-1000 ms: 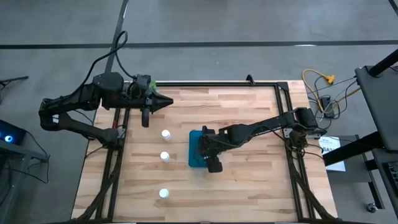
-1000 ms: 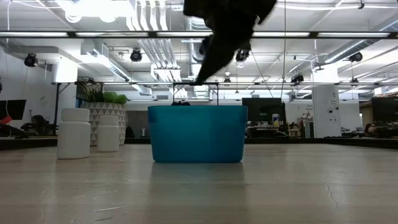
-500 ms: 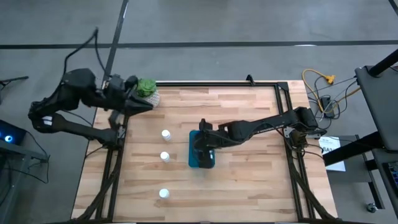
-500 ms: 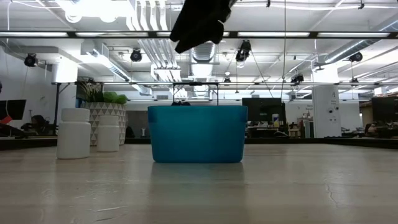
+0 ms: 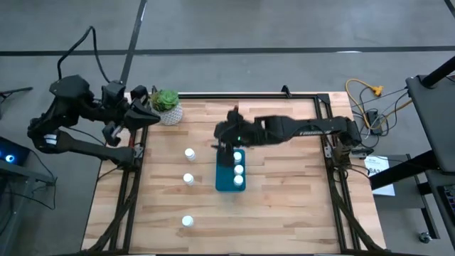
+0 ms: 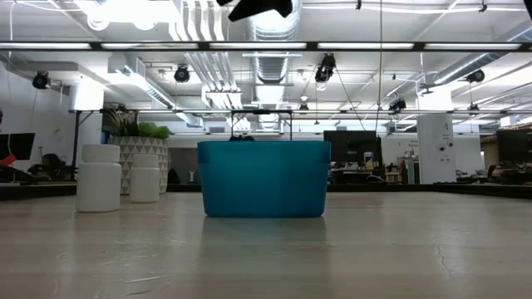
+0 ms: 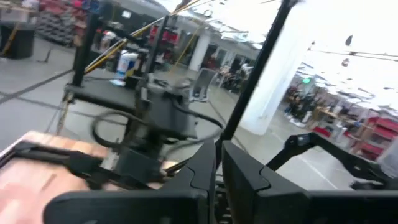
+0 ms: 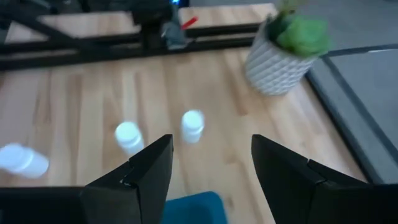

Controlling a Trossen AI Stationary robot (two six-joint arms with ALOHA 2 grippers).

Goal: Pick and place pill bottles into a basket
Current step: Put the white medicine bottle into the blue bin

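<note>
From above, we are seeing the right gripper [image 5: 226, 139] hanging over the far end of the basket [image 5: 222, 182], which is holding three pill bottles [image 5: 238, 169] in a row. Three more bottles [image 5: 189, 153] are standing on the table [image 5: 284, 206] to the basket's left, well apart down its length. The left gripper [image 5: 146, 118] is waiting off the table's far left corner, beside the plant pot [image 5: 168, 104].

At table height, we are looking at the basket's teal wall with two bottles beside it (the third seems out of frame).

The left wrist view is showing jaws pressed together, empty.

The right wrist view is showing jaws spread wide, empty, framing loose bottles [image 8: 192, 125] ahead. We are judging a drop just finished; next calls for lifting away and returning to the rest pose.
</note>
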